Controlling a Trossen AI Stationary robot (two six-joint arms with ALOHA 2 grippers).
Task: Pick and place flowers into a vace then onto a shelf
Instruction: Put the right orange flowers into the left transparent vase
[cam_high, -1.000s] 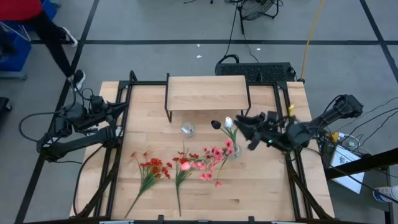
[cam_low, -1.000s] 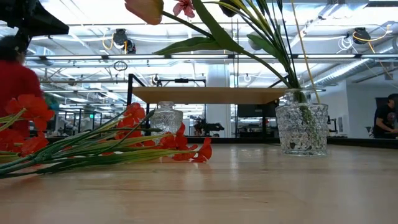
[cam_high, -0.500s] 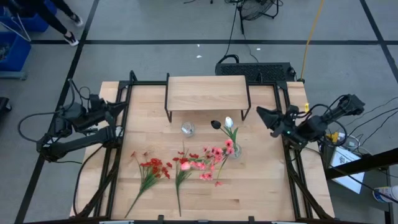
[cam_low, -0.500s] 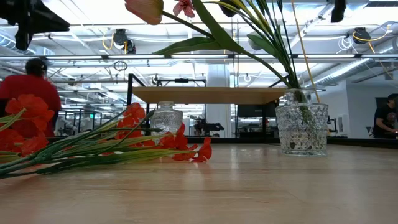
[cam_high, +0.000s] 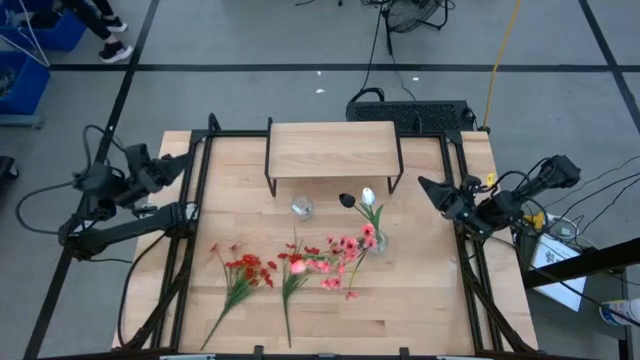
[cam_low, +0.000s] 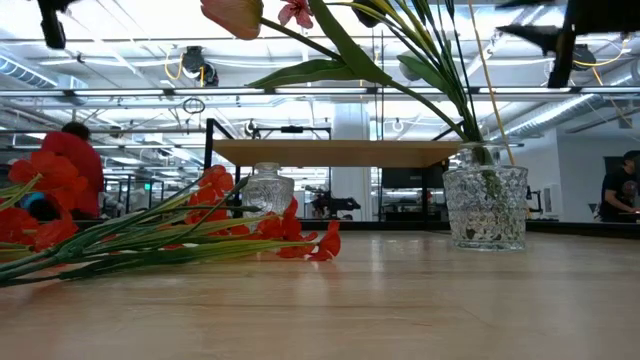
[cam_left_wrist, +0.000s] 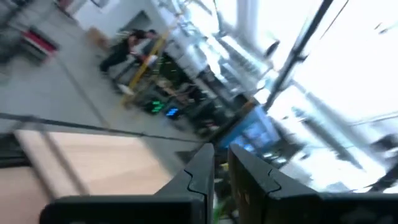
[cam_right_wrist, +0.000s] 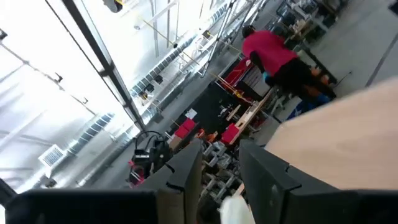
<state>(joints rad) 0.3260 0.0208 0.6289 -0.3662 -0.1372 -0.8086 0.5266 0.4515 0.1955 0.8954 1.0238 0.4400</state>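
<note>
A cut-glass vase (cam_high: 379, 241) (cam_low: 487, 206) stands right of the table's middle. Tulip buds and pink blossoms (cam_high: 364, 212) stick into it by their green stems. A second, smaller glass vase (cam_high: 302, 207) (cam_low: 268, 188) stands in front of the shelf (cam_high: 333, 149) (cam_low: 340, 152). Red sprays (cam_high: 244, 271) (cam_low: 150, 235) and pink sprays (cam_high: 325, 262) lie flat on the tabletop. My right gripper (cam_high: 428, 187) (cam_right_wrist: 221, 168) hovers by the table's right edge, narrowly open and tipped upward. My left gripper (cam_high: 181, 166) (cam_left_wrist: 221, 171) hangs shut at the left edge.
Black frame rails (cam_high: 197, 215) run along both sides of the table. The tabletop near its front edge (cam_high: 400, 320) is bare wood. A person in red (cam_low: 70, 160) shows in the room beyond the table.
My right gripper has drawn back from beside the flower vase toward the table's right edge and tipped upward. My left gripper has pulled back a little toward the left edge and tipped up. The vase and flowers have kept still.
</note>
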